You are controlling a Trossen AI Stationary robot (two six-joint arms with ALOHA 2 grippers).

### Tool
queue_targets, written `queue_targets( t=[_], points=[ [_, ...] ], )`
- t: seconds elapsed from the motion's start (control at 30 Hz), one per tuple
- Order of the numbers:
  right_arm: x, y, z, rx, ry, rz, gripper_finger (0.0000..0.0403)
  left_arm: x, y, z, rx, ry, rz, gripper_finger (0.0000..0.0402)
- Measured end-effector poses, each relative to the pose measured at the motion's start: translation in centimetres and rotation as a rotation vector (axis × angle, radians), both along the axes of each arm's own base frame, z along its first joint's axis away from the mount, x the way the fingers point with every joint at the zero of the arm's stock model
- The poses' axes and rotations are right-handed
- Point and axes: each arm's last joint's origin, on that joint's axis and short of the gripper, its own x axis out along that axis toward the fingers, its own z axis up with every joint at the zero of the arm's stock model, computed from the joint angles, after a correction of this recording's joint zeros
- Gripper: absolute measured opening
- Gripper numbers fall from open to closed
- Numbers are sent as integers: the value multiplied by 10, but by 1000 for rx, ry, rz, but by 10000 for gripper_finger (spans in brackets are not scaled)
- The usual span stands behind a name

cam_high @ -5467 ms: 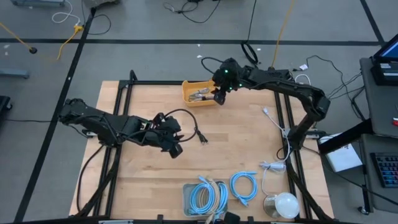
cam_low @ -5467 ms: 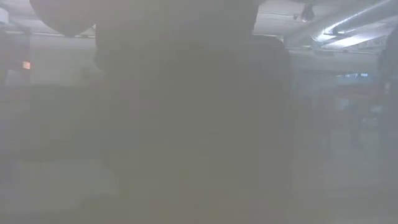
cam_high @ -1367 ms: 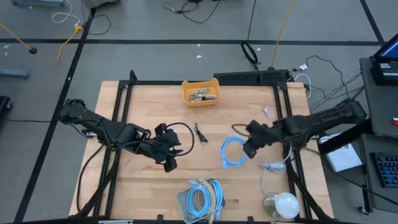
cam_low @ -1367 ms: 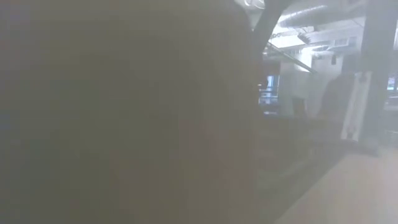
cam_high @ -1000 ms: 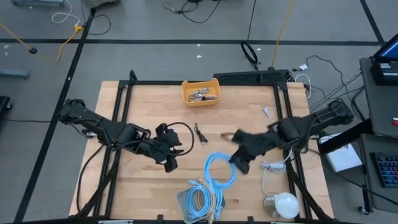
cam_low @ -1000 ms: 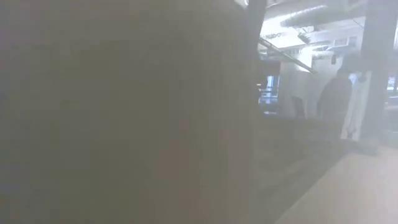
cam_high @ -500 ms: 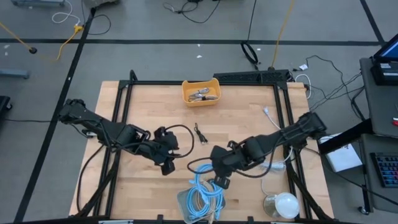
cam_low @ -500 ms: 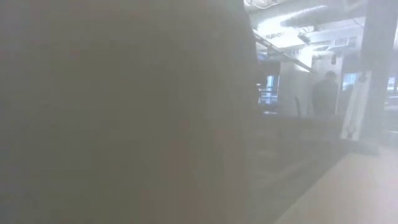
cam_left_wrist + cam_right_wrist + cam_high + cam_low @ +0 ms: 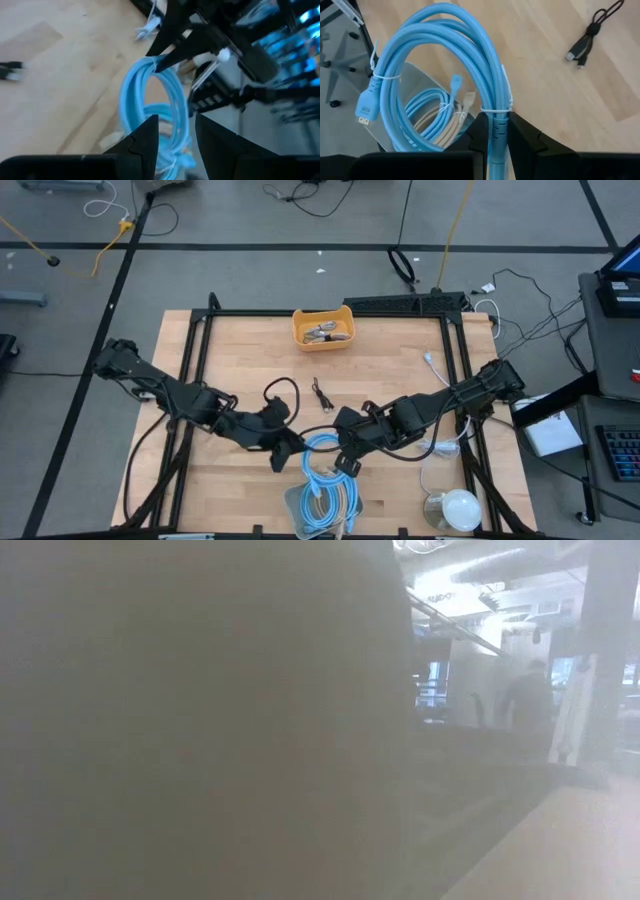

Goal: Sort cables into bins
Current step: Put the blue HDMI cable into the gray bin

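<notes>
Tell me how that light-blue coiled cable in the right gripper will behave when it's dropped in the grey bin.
The light-blue coil, pinched by the right gripper, keeps its loop shape, so probably springy. White ties bind it, so it likely won't unravel. It may settle unevenly on the coils in the grey bin.

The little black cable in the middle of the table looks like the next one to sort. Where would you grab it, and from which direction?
Probably straight down from above, across the pinched middle of the short black cable. It lies flat on the wooden table with bare wood around it, folded into a narrow bundle: a small loop one end, plugs the other. The waist between them looks thinnest and keeps the strands together.
</notes>
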Motion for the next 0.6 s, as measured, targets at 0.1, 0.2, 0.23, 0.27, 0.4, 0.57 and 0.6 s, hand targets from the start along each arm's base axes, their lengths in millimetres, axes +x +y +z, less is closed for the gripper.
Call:
queue_targets(
  t=[0.1, 0.2, 0.23, 0.27, 0.4, 0.57, 0.6],
  points=[
    [-1, 0, 1, -22, -11, -15, 36, 4, 0, -12, -65, -32, 31, 131],
    [-2, 0, 0, -38, -9, -35, 36, 3, 1, -24, -104, 2, 56, 131],
    [-1, 0, 0, -37, -11, -35, 36, 3, 2, -28, -113, 14, 63, 131],
    [-1, 0, 0, -38, -13, -37, 36, 2, 2, -31, -118, 19, 66, 131],
    [-2, 0, 0, -41, -7, -35, 36, 5, 3, -36, -165, -24, 52, 131],
    [-2, -1, 0, -55, -9, -50, 36, 5, 6, -41, -166, 12, 90, 131],
    [-3, -1, 0, -57, -1, -53, 36, 4, 7, -42, -159, 29, 98, 131]
  ],
)
